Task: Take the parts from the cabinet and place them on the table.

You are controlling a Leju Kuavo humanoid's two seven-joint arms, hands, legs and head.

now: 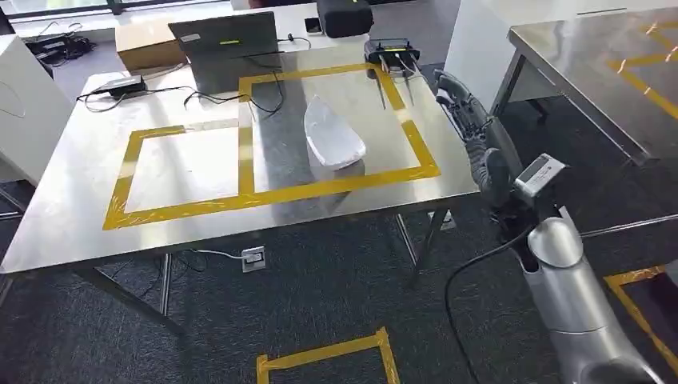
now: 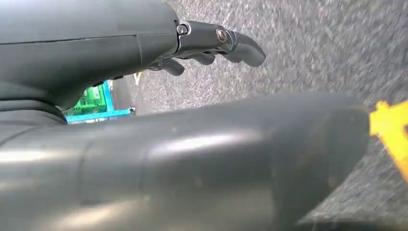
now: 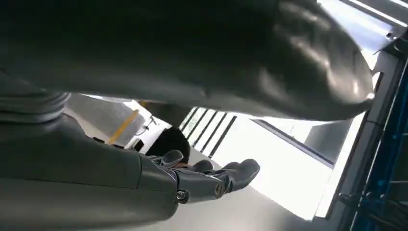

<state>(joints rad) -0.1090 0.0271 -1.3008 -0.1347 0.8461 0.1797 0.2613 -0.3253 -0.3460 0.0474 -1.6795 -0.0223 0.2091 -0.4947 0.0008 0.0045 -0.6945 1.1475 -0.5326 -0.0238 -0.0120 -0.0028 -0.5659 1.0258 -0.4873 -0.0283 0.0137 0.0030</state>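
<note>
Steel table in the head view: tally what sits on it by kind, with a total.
White part: 1
Laptop: 1
Black router with antennas: 1
Power adapter: 1
Total: 4

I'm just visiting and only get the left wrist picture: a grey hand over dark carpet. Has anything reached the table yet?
Observer: Yes. A white curved plastic part lies on the shiny steel table, inside a yellow tape square.
Operator: Is the other hand carrying something?
Observer: No. The right hand is by the table's right edge, fingers apart, holding nothing.
Operator: Anything else on the table?
Observer: A grey laptop stands open at the far edge.
</note>
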